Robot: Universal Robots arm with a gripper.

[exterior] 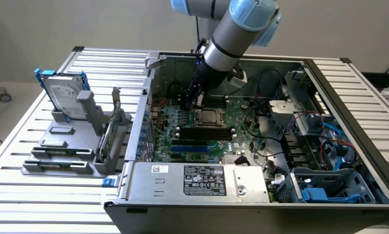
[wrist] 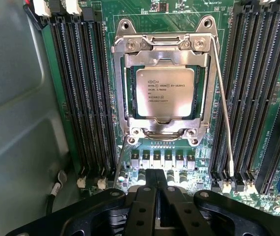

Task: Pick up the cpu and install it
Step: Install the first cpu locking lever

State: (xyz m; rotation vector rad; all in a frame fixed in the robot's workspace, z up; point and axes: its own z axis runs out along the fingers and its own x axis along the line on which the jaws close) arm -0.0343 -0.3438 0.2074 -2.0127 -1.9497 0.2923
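Note:
The cpu (wrist: 165, 92), a square chip with a silvery metal top and printed text, lies flat inside the metal-framed socket (wrist: 121, 88) on the green motherboard. The socket's thin wire levers (wrist: 223, 108) run along both of its sides. In the exterior view the cpu (exterior: 209, 116) sits mid-board inside the open computer case. My gripper (wrist: 155, 178) hangs just above the board beside the socket, its black fingers (wrist: 145, 196) pressed together and shut with nothing between them. The arm reaches down from above, with the gripper (exterior: 195, 101) close to the socket's far edge.
Black memory slots (wrist: 81, 93) flank the socket on both sides. The case wall (exterior: 142, 112) and the power supply (exterior: 204, 180) hem in the board. An upright hard drive with blue rails (exterior: 65, 100) stands in a grey fixture (exterior: 57, 151) at the exterior view's left.

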